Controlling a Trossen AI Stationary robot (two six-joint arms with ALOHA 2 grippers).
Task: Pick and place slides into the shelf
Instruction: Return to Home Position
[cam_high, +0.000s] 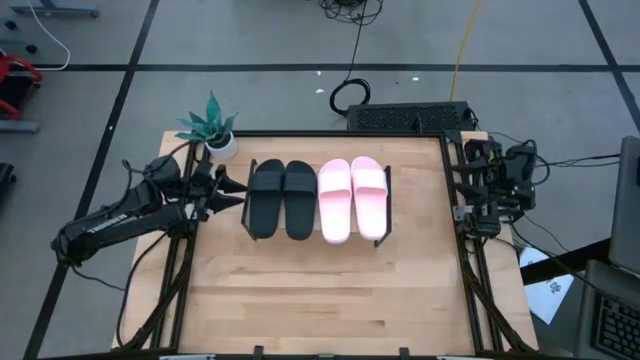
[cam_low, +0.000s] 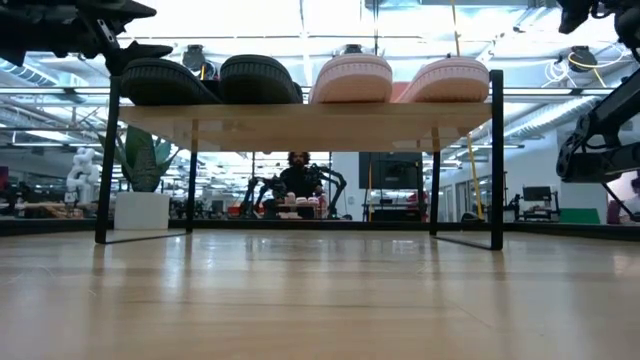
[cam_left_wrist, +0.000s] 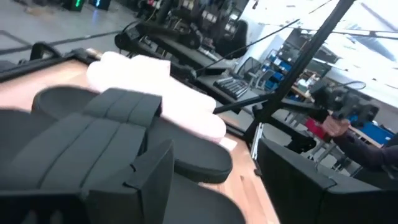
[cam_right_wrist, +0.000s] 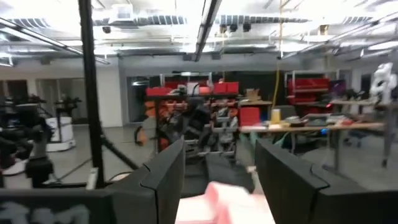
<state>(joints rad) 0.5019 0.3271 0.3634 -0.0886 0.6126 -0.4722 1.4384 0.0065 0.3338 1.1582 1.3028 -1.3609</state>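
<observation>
High view: black pair (cam_high: 282, 198) and pink pair (cam_high: 352, 198) side by side, left gripper (cam_high: 235, 190) just beside the black one. Low view: all four sit on the shelf (cam_low: 300, 113). Left wrist: fingers part open, empty. Right wrist: right gripper (cam_right_wrist: 219, 149) moving near the table's edge, part open. Placing looks done, I reckon; next I bring left home, clear of the shelf.

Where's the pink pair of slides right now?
In the high view, the pink slides sit side by side on the right half of the shelf, beside the black slides; the open left gripper is off the shelf's left end.
</observation>
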